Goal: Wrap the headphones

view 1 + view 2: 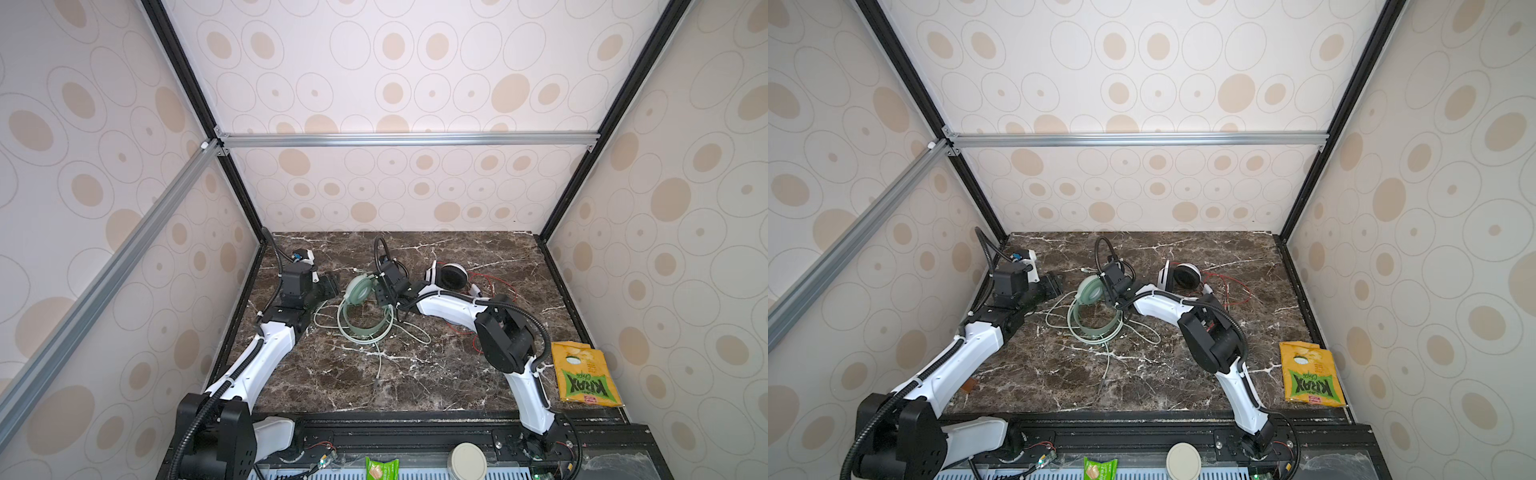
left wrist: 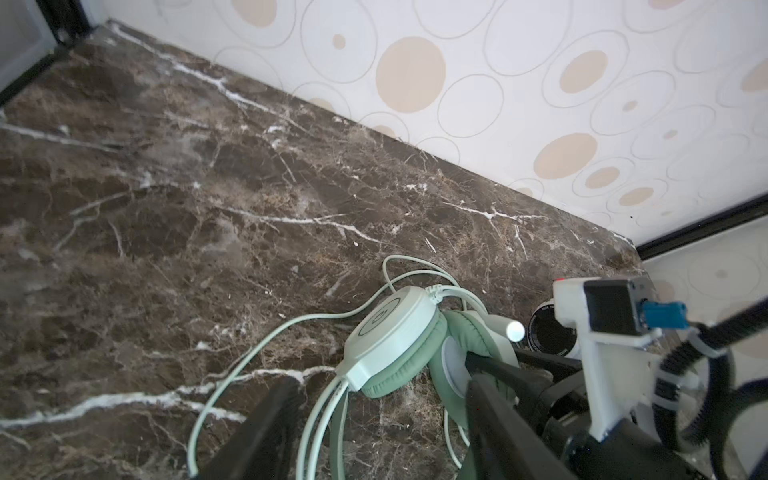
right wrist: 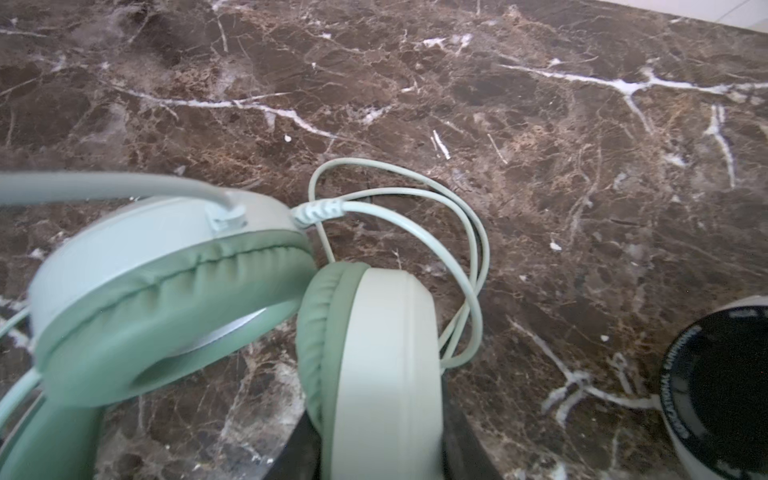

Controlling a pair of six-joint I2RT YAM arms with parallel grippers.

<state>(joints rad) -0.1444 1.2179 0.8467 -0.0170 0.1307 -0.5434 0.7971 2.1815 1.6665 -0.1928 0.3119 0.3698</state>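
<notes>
My right tool (image 1: 381,300) is clamped on one earcup of the mint-green headset (image 1: 360,291) — pinning it, I take it, so the frame can't skid while cable goes round it. My left tool (image 1: 331,286) stands with jaws spread, gripping nothing. Strands of the pale green cable (image 3: 320,210) lie well below its fingers, and the rest sprawls slack on the bench (image 1: 415,374) between the two tools. The white headset (image 1: 451,276) and its red cable (image 1: 494,291) lie beyond the right tool — untouched, I'd judge.
</notes>
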